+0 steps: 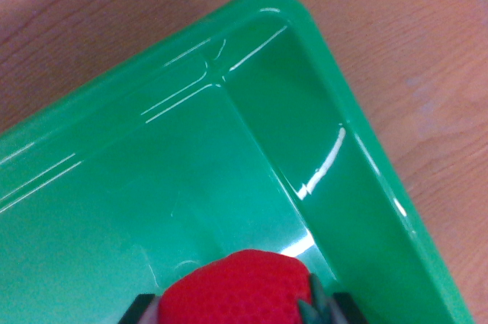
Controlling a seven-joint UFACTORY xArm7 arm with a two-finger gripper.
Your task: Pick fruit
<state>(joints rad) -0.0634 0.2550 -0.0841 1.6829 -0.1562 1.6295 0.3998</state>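
You're looking down into a glossy green plastic bin, its rounded corner sitting near the top of the wrist view. Two walls meet at that corner: one runs down toward the wrist view's left, the other down toward the wrist view's right. Bright streaks of glare lie along both walls and the rim. The floor you can see of the bin is bare, smooth green. Under the bin you have a wooden tabletop, reddish-brown with visible grain, showing along the top and the wrist view's right.
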